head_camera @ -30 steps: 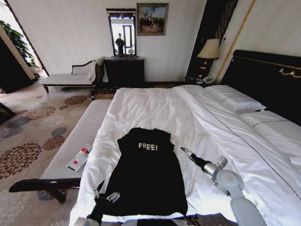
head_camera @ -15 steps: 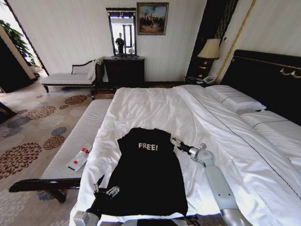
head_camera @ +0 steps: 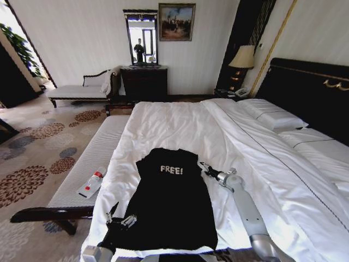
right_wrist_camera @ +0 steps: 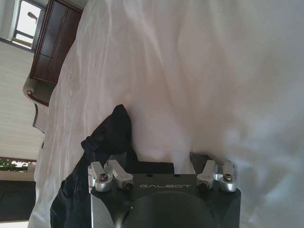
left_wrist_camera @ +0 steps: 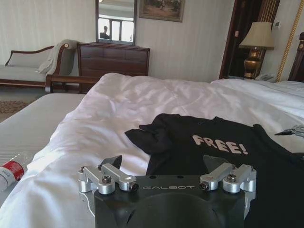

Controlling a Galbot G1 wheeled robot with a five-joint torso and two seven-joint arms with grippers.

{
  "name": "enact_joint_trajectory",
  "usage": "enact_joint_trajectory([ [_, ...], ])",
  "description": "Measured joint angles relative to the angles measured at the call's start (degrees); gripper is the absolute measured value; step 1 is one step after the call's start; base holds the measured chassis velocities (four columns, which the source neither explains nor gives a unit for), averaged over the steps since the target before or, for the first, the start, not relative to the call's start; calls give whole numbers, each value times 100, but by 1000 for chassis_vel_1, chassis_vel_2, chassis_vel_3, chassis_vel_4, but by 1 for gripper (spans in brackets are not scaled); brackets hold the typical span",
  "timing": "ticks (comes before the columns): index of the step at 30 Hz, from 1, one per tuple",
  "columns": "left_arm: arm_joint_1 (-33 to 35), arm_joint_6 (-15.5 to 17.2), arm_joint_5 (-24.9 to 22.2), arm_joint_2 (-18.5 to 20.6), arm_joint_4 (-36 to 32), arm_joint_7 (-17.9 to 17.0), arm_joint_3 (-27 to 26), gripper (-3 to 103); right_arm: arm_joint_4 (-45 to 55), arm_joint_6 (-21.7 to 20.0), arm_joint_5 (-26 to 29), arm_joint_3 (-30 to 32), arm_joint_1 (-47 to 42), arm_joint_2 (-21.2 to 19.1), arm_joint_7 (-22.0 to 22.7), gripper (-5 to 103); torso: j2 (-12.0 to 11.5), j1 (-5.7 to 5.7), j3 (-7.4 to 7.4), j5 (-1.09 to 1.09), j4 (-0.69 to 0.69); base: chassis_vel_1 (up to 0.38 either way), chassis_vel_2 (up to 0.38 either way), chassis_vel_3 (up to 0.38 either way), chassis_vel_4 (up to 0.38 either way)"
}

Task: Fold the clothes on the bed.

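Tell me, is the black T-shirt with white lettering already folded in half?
No, the black T-shirt lies spread flat on the white bed, lettering showing.

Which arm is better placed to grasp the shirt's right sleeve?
Right: its end effector, open, sits beside the black soft-fabric T-shirt's right sleeve. The left end effector, also open, sits at the shirt's near left edge.

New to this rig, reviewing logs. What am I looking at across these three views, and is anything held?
It is a wheeled two-armed robot at a bed. The head view looks down from its head; the other two come from a camera on each wrist, so the black block at the bottom is that arm's own tool. A black T-shirt with white "FREE!" lettering lies flat on the white duvet. The left tool sits at the shirt's near left edge, fingers open. The right tool is by the far right sleeve, also open. Nothing is held. A bottle lies on the bench beside the bed.
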Motion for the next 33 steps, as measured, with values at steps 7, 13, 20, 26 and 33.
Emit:
enact_joint_trajectory([
  [7, 94, -3, -105, -5, -84, -8, -103, 98, -57, 6, -100, -11, 22, 90, -22, 50, 0, 0, 0, 2, 1, 0, 0, 0, 0],
  [13, 80, -8, -155, 0, -85, -21, -119, 98, -29, 6, -118, 10, -7, 101, 7, 28, 0, 0, 0, 2, 1, 0, 0, 0, 0],
  [20, 64, 5, -432, 3, -115, -105, -197, 98, 259, -1, -77, 178, -240, 174, 82, 3, 0, 0, 0, 1, 0, 0, 0, 0, 0],
  [26, 59, 5, -484, 21, -141, -113, -234, 98, 409, -5, -77, 205, -370, 221, 108, 0, 0, 0, 0, 2, 0, 0, 0, 0, 0],
  [33, 48, -3, -509, 2, -147, -114, -224, 98, 766, 21, 1, 295, -412, 158, 213, 0, 0, 0, 0, 0, 1, 0, 0, 0, 0],
])
